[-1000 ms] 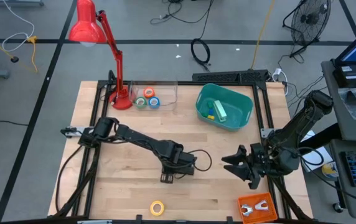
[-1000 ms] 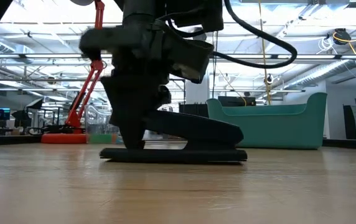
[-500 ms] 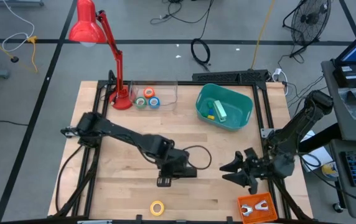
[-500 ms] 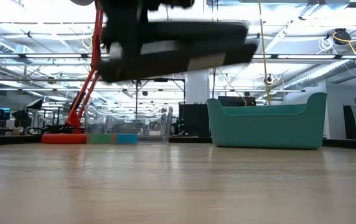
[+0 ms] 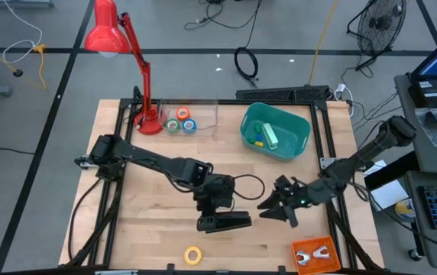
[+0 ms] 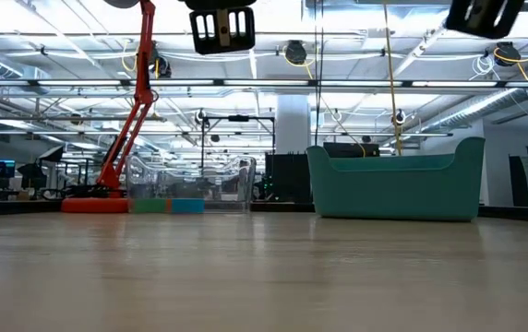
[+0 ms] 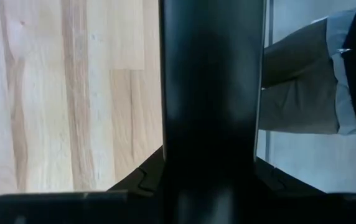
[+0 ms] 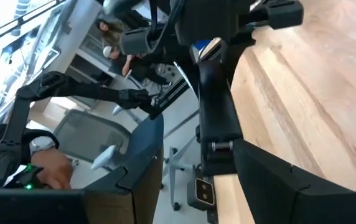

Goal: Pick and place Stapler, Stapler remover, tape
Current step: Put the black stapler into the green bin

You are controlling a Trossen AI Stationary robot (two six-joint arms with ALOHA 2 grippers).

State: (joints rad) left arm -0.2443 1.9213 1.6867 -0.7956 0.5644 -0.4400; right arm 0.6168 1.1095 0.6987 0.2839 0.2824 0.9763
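The black stapler [image 5: 226, 222] hangs above the table's middle, near its front, with my left gripper [image 5: 216, 206] shut on it. It fills the middle of the left wrist view as a black bar [image 7: 209, 93]. My right gripper [image 5: 273, 208] stands open just to its right, touching nothing. A yellow tape roll [image 5: 193, 255] lies flat by the near edge. More tape rolls [image 5: 181, 121] sit in a clear box at the far left. An orange tray holding two grey staple removers [image 5: 312, 254] lies at the near right corner. My left gripper pinches the stapler's long sides [image 7: 165, 180] between its two fingers, nearer the stapler's left end. The fingers slant down toward the near edge and lie across it. The stapler is lifted clear and lies about level, along the table's left-right line.
A teal bin [image 5: 304, 137] stands at the far right. A red desk lamp [image 5: 146, 92] stands at the far left beside the clear box [image 5: 203, 107]. Bare wood lies between the stapler and the bin. People [image 8: 112, 37] are in the room beyond the table.
My left gripper has risen and tipped from pointing down to slanting, lifting the stapler off the table and carrying it a little toward the near edge. My right gripper has swung toward the table's left, closer to the stapler, and sunk slightly.
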